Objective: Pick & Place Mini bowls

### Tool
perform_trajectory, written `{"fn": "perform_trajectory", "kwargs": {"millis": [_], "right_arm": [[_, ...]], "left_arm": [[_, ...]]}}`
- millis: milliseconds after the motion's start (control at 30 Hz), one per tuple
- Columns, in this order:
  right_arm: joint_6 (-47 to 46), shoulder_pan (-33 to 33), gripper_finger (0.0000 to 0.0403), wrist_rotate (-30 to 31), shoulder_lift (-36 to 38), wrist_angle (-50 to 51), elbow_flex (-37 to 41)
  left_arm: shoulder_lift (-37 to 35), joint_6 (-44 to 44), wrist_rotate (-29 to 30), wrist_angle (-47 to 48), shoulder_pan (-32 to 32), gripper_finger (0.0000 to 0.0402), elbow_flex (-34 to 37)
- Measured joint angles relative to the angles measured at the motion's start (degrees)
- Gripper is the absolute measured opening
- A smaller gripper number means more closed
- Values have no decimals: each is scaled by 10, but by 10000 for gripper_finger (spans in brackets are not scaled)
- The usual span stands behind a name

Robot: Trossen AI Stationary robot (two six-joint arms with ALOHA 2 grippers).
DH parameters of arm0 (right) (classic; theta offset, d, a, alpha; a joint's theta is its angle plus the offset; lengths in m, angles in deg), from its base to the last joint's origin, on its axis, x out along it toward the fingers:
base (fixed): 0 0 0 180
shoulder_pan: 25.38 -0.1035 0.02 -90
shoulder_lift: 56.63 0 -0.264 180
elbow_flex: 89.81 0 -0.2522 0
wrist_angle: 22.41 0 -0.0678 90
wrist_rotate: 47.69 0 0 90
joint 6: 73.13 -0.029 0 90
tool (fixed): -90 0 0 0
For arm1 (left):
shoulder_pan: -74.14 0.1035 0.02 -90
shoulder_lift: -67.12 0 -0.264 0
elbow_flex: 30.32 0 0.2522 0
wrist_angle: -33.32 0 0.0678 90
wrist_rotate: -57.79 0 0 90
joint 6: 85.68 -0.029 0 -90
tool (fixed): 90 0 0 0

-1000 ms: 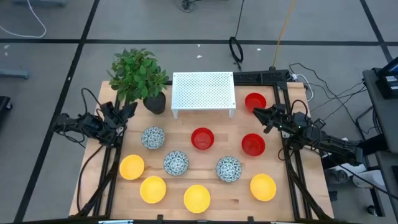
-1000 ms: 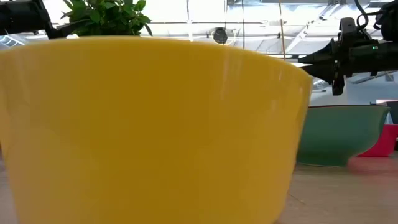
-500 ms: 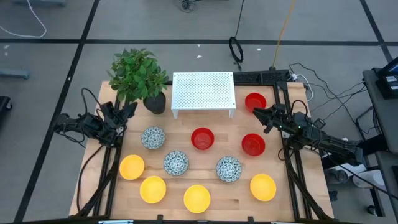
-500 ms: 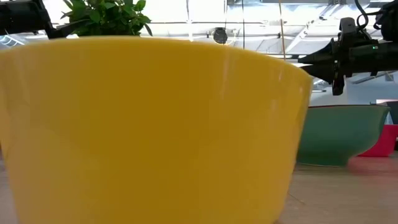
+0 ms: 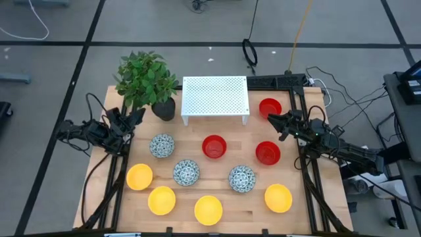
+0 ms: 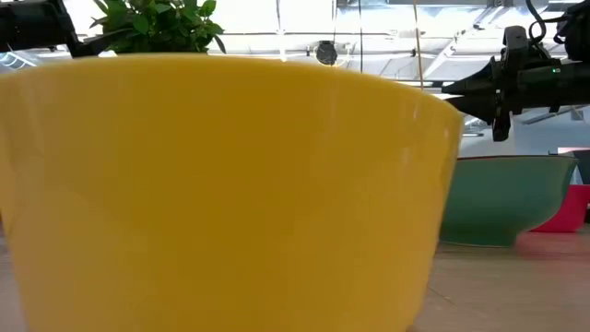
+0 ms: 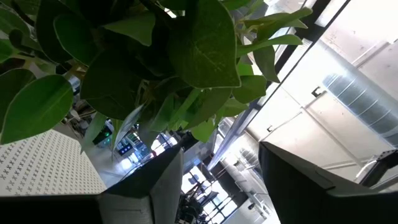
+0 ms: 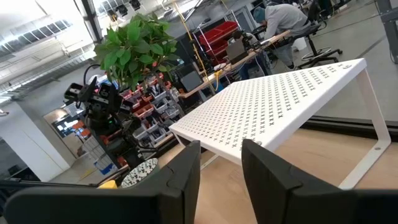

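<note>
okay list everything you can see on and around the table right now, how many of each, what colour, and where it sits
red bowls: three, glossy red; one mid-table, two on the right side, one of them beside the rack.
yellow bowls: four, plain yellow; along the front edge, one fills the low view.
speckled bowls: three, blue and white; middle row.
rack: one, white perforated; back centre.
plant: one, green in a dark pot; back left.
table: one, light wood.
person: one, at a desk in the room behind.
left gripper: open, empty, at the left edge near the plant.
right gripper: part open, empty, right side between two red bowls.
</note>
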Motion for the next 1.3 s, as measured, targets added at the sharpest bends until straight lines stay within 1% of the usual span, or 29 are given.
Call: {"fn": "perform_trajectory", "kwargs": {"millis": [533,933,1233,1300], "right_arm": [[0,0,105,2,0,-2,0],[0,0,105,0,0,-62,0],[-1,0,105,0,0,-69,0],[-16,0,105,-1,0,-69,0]], "left_arm": [[0,0,0,0,0,214,0],[0,0,0,0,0,214,0],[0,0,0,0,0,214,0],[0,0,0,0,0,214,0]]}}
